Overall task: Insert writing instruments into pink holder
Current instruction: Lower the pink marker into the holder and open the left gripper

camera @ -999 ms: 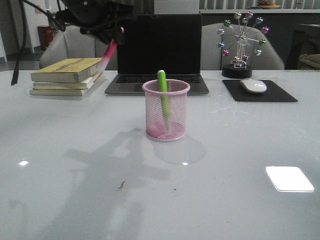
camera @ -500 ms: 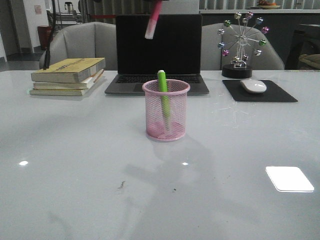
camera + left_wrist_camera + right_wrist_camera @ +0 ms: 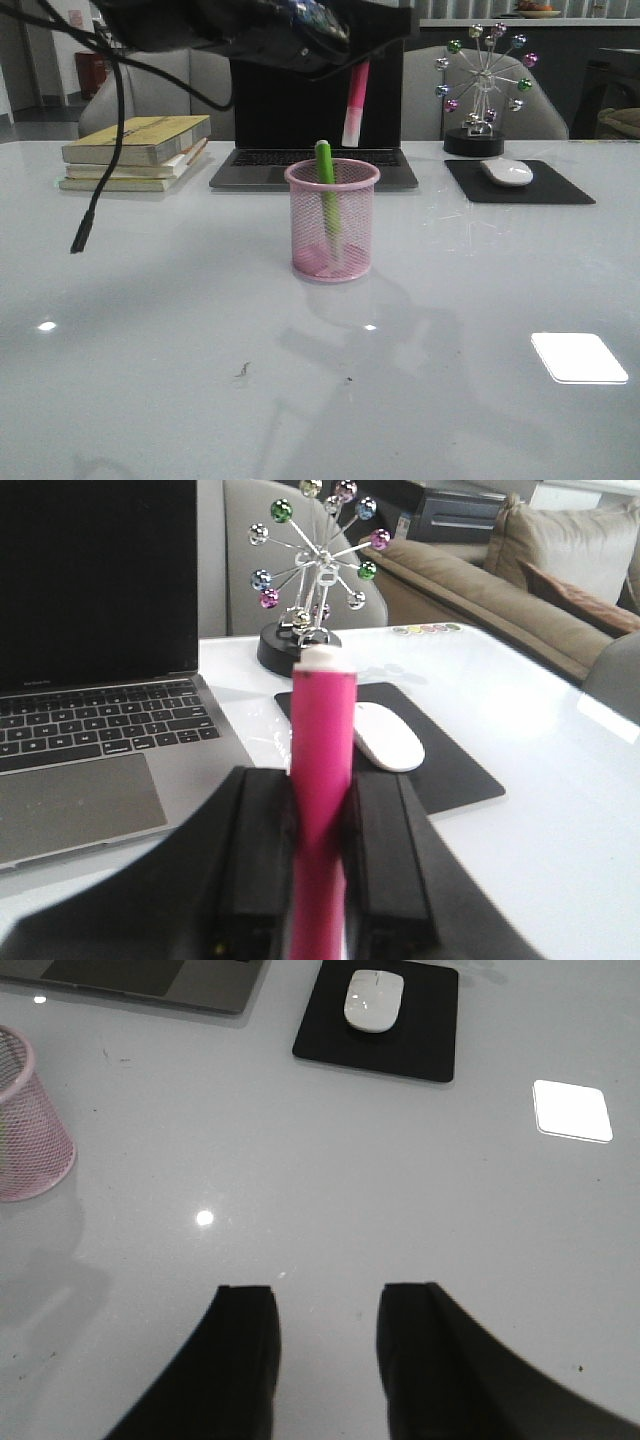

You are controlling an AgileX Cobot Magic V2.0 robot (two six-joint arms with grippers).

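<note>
The pink mesh holder [image 3: 332, 220] stands mid-table with the lime green marker [image 3: 325, 180] upright inside it, top poking above the rim. My left gripper [image 3: 362, 55] hangs high above the holder's right rim, shut on the pink marker [image 3: 355, 100], which points down with its pale cap end lowest. In the left wrist view the pink marker [image 3: 322, 770] is clamped between both black fingers [image 3: 262, 850]. My right gripper [image 3: 328, 1305] is open over bare table, with the holder [image 3: 30, 1120] off to one side.
An open laptop [image 3: 316, 105] sits behind the holder. A stack of books [image 3: 135, 150] lies at back left. A white mouse [image 3: 507, 171] on a black pad [image 3: 520, 184] and a ball ferris-wheel ornament [image 3: 485, 90] are at back right. A black cable [image 3: 95, 200] dangles at left.
My left arm has carried the pink marker rightward, from the upper left to just above the holder's right rim. The green marker and holder have not moved.
</note>
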